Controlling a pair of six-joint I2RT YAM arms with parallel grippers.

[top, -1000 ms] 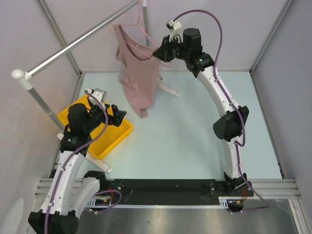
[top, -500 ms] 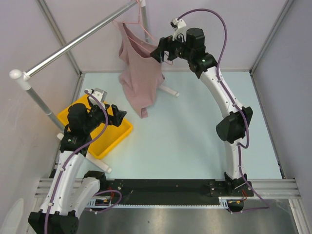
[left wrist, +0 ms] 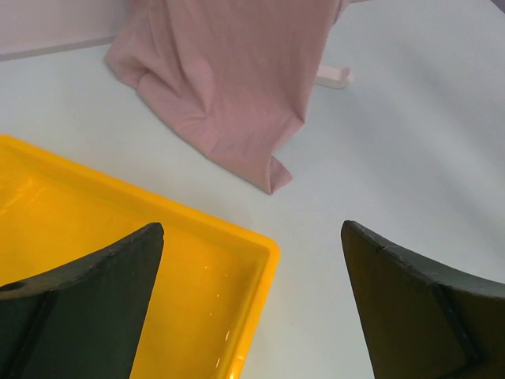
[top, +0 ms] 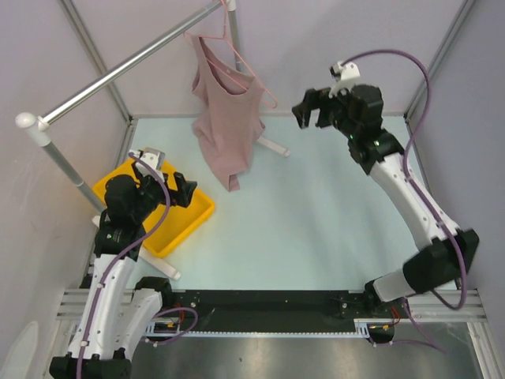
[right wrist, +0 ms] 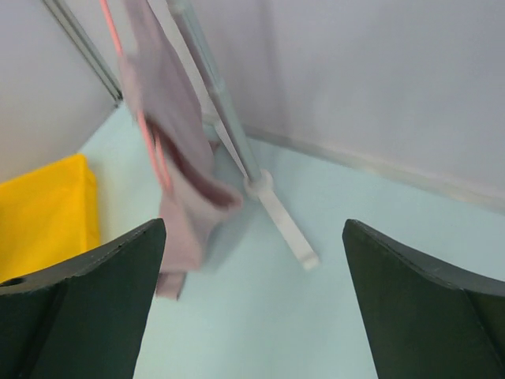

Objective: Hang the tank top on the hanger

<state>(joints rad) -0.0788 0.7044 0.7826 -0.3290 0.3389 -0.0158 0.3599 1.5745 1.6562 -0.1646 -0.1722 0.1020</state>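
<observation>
Left fingers (top: 186,192) are spread wide and hold nothing. They hover high over the left part of the counter (top: 331,213), above the right rim of a yellow bin (top: 189,229). The left wrist view shows the bin wall and bare counter between the two dark fingers. Beyond the bin, the top (top: 229,126) hangs in a loose drape. Its hem is bunched to a point low over the counter, just beside the white foot (top: 274,147) of the rail stand. Whether the hem touches the counter cannot be told. Right fingers (top: 304,114) are raised to the right of the top and well apart from it. They too are spread wide, hold nothing, and point leftward toward the fabric. The top sits on the hanger (top: 271,96), with its straps running up toward the neck of the wire. The hanger's right corner juts out bare past the fabric's edge. The hanger's hook sits over the rail (top: 134,59) near its far end. The rail slants from there across to the left.
</observation>
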